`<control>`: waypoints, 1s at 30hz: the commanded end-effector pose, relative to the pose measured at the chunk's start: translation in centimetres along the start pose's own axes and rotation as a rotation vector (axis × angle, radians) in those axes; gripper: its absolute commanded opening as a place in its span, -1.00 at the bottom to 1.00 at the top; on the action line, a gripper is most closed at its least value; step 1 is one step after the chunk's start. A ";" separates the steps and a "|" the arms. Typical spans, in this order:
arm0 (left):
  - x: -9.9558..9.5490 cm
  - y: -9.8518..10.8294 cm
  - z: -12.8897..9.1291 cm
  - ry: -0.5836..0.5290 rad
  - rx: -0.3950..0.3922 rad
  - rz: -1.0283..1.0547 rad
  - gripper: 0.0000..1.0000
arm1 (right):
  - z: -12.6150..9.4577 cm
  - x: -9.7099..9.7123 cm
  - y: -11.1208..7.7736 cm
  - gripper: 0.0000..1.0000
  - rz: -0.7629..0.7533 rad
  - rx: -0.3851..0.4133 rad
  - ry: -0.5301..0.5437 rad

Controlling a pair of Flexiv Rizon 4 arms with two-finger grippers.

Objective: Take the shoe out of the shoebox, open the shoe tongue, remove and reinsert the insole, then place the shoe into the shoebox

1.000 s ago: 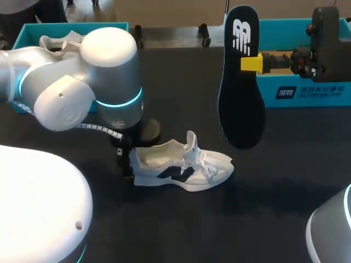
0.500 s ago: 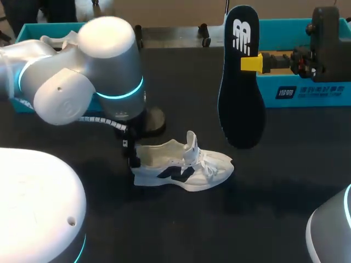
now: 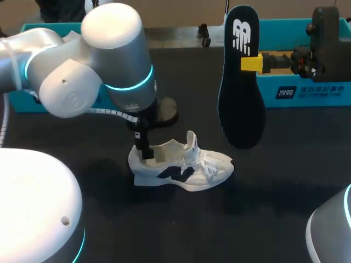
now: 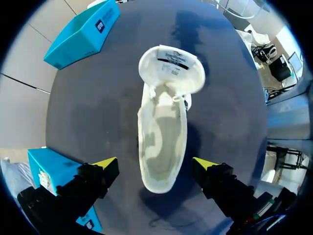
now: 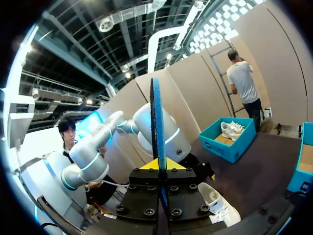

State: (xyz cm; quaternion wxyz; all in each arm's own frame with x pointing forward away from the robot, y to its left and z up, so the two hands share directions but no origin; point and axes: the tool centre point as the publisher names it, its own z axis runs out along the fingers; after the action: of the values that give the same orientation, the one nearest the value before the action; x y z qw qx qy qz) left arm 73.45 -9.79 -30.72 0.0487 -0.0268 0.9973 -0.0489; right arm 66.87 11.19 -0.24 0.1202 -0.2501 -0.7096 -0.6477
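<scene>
A white shoe (image 3: 181, 164) with dark side marks lies on the black table (image 3: 274, 208), its tongue (image 3: 191, 143) standing up. My left gripper (image 3: 144, 147) hangs over the heel. In the left wrist view the shoe (image 4: 164, 122) shows its bare inside, and the left gripper (image 4: 155, 164) is open, its yellow tips on either side of the heel without touching it. My right gripper (image 3: 252, 63) is shut on the dark insole (image 3: 241, 82), held upright in the air right of the shoe. The right wrist view shows the insole (image 5: 156, 122) edge-on between the right gripper (image 5: 159, 165) tips.
A teal shoebox (image 3: 307, 90) stands at the back right behind the insole. A second teal box (image 3: 24, 30) at the back left is largely hidden by my left arm (image 3: 104, 71); the right wrist view shows that box (image 5: 230, 142) holding another shoe.
My left arm has swung right, carrying its open gripper from behind the heel to over it. The right arm and the insole have stayed still.
</scene>
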 end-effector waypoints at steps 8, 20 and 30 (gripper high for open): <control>-2.2 -3.8 3.6 -0.007 0.026 -0.059 1.00 | 0.2 0.0 0.0 -1.00 0.001 0.001 -0.002; -2.5 -4.0 6.1 0.001 0.032 -0.060 1.00 | 0.2 0.0 0.0 -1.00 0.001 0.001 -0.002; -2.3 -3.3 7.7 0.008 0.009 -0.066 0.36 | 0.2 0.0 0.0 -1.00 0.001 0.001 -0.002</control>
State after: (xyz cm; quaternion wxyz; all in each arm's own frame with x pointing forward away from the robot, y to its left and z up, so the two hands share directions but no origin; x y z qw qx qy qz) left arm 76.51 -13.67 -37.38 0.0456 -0.0605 0.9957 -0.0533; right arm 66.87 11.19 -0.24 0.1202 -0.2501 -0.7096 -0.6477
